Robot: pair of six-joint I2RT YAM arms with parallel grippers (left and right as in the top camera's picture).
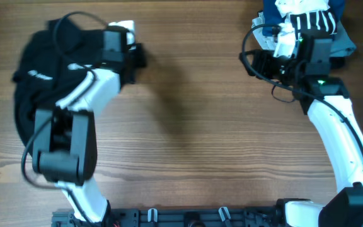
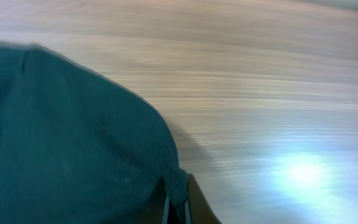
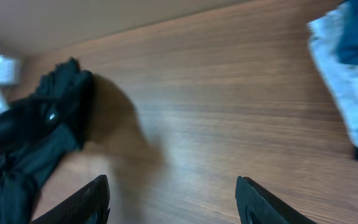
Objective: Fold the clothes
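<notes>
Overhead view: the left arm (image 1: 68,148) covers part of the black polo shirt (image 1: 30,98); the shirt's white print (image 1: 41,76) is too small to read. The garment pile (image 1: 342,44) is cut off by the top edge.

Left wrist view: blurred; the left gripper (image 2: 179,208) shows only as a sliver at the bottom edge.

Right wrist view: blurred; the pale garment (image 3: 347,93) runs off the right edge.

White logo (image 1: 40,75) on polo shirt (image 1: 25,107), illegible
</notes>
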